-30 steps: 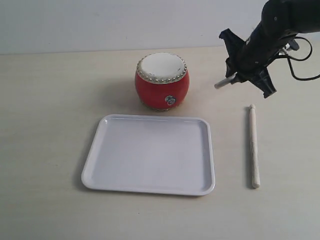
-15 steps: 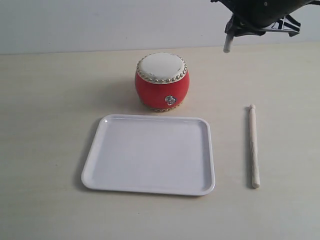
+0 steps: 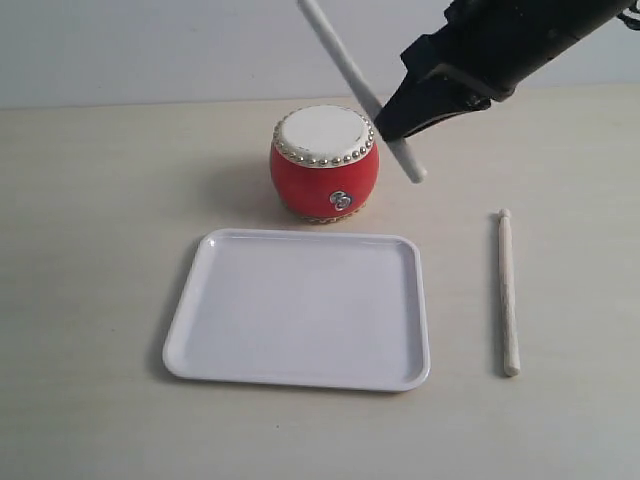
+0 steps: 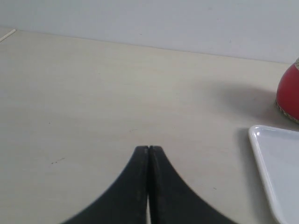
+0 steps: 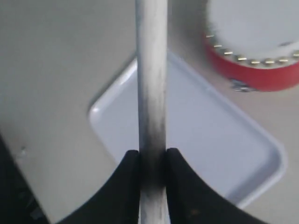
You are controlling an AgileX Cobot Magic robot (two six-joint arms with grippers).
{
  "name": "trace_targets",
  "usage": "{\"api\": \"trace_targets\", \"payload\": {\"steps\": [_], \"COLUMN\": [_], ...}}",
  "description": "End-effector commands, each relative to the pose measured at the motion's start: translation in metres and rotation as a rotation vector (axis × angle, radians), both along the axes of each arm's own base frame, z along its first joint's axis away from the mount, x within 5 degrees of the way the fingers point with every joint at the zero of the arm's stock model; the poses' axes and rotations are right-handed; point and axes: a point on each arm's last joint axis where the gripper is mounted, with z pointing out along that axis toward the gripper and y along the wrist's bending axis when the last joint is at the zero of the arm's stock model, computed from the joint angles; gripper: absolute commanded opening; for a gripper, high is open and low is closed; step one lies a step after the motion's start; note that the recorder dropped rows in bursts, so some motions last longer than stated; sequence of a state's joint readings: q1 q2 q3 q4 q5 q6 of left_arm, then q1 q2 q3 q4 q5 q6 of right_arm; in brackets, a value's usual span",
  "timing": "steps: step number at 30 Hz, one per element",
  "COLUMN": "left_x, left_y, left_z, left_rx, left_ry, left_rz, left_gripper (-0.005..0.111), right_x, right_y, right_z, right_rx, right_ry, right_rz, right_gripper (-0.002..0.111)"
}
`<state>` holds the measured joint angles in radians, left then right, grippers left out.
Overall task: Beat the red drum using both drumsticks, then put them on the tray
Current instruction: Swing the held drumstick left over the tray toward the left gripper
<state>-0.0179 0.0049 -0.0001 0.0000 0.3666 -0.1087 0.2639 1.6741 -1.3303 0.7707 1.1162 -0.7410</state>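
Observation:
The red drum with its cream skin and gold studs stands behind the white tray. My right gripper is shut on one pale drumstick, held slanted in the air over the drum's right side, its long end pointing up and left. In the right wrist view the stick runs straight out between the fingers, above the tray and the drum. The other drumstick lies on the table right of the tray. My left gripper is shut and empty, low over bare table.
The left wrist view shows the tray's corner and the drum's edge off to one side of the left gripper. A pale wall rises behind the table.
My right arm has swung from the far right toward the drum and turned the drumstick, so its long end now points up and left over the drum. The lying stick, drum and tray stayed put.

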Motion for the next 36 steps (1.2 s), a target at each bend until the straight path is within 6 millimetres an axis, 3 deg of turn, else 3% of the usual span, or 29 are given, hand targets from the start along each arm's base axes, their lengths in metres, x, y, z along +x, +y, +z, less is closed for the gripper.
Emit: {"api": "trace_targets", "payload": {"steps": [1, 5, 11, 13, 19, 23, 26, 31, 36], "left_x": [0.000, 0.001, 0.003, 0.003, 0.001, 0.002, 0.003, 0.003, 0.001], "left_y": [0.000, 0.000, 0.001, 0.000, -0.001, 0.000, 0.000, -0.004, -0.015], "left_z": [0.001, 0.004, 0.020, 0.027, 0.045, 0.039, 0.032, 0.031, 0.029], "left_rx": [-0.006, 0.017, 0.074, 0.012, -0.414, -0.840, -1.002, -1.041, -1.018], "left_ry": [-0.016, -0.043, -0.222, -0.304, -0.487, -0.388, -0.304, -0.261, -0.152], "left_rz": [-0.005, -0.003, -0.006, -0.003, 0.004, 0.051, 0.104, 0.056, -0.121], "left_gripper": [0.000, 0.000, 0.000, 0.000, 0.000, 0.000, 0.000, 0.000, 0.000], "right_x": [-0.009, -0.014, -0.029, -0.035, -0.054, -0.076, -0.089, -0.100, -0.099], "right_y": [0.009, 0.013, 0.009, 0.010, 0.019, 0.042, 0.061, 0.086, 0.092], "right_z": [0.011, 0.003, -0.029, -0.039, -0.058, -0.064, -0.061, -0.056, -0.058], "right_rx": [0.147, 0.194, 0.187, 0.220, 0.307, 0.342, 0.406, 0.471, 0.459], "right_ry": [-0.063, -0.043, 0.062, 0.099, 0.162, 0.197, 0.193, 0.195, 0.170], "right_rz": [0.196, 0.206, 0.211, 0.204, 0.213, 0.289, 0.337, 0.323, 0.277], "right_gripper": [0.000, 0.000, 0.000, 0.000, 0.000, 0.000, 0.000, 0.000, 0.000]}}
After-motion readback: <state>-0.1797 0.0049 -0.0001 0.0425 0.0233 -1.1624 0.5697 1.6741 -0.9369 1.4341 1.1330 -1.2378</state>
